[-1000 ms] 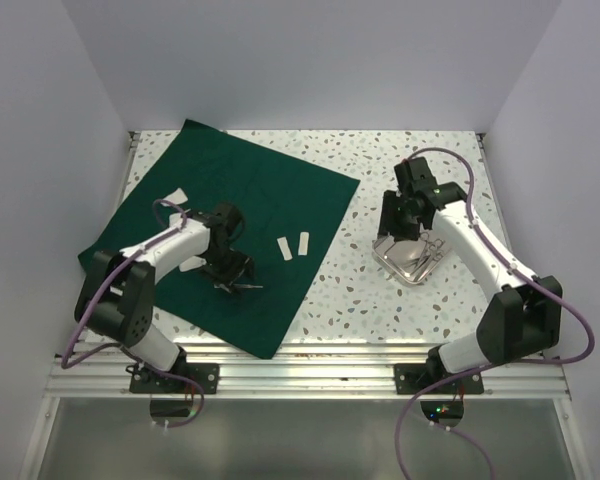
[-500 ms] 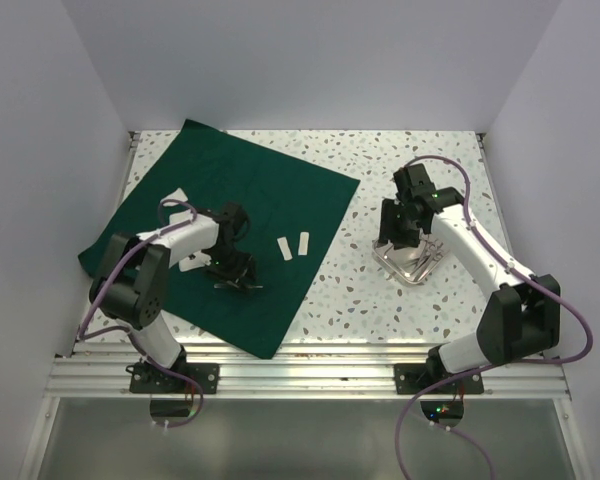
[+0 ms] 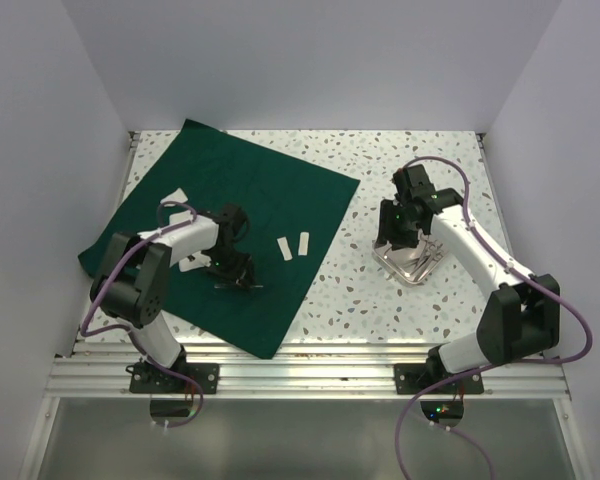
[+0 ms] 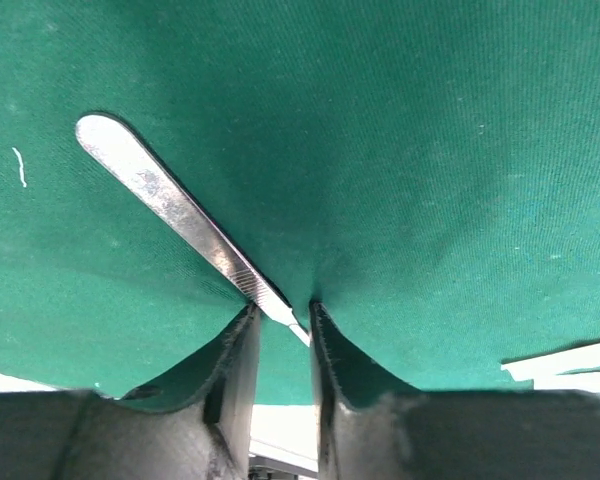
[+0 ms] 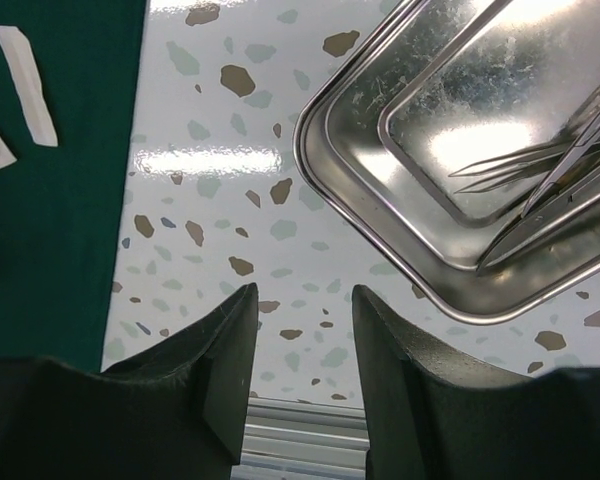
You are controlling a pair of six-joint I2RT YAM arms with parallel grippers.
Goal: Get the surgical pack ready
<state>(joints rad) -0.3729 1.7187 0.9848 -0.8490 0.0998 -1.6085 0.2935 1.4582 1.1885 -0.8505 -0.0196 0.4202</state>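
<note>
The surgical pack's dark green cloth (image 3: 240,195) lies spread flat on the left half of the table. On it lies a steel scalpel handle (image 4: 165,210), its thin end pointing toward my left gripper (image 4: 283,310). That gripper (image 3: 236,278) presses down into the cloth, jaws narrowed but open around the thin end. A small gap shows on the right side. My right gripper (image 5: 305,295) hangs open above bare table at the near left corner of the steel tray (image 5: 352,192), which holds steel instruments (image 5: 540,185). Nothing is between its fingers.
Two white strips (image 3: 293,246) lie on the cloth's right part, one more (image 3: 176,195) at its left and another (image 3: 192,264) beside the left arm. The tray (image 3: 385,258) sits on the speckled table right of the cloth. White walls close in the table.
My left gripper has come down onto the cloth over the scalpel and its jaws have narrowed. The right gripper has shifted slightly toward the tray's left corner, its opening unchanged.
</note>
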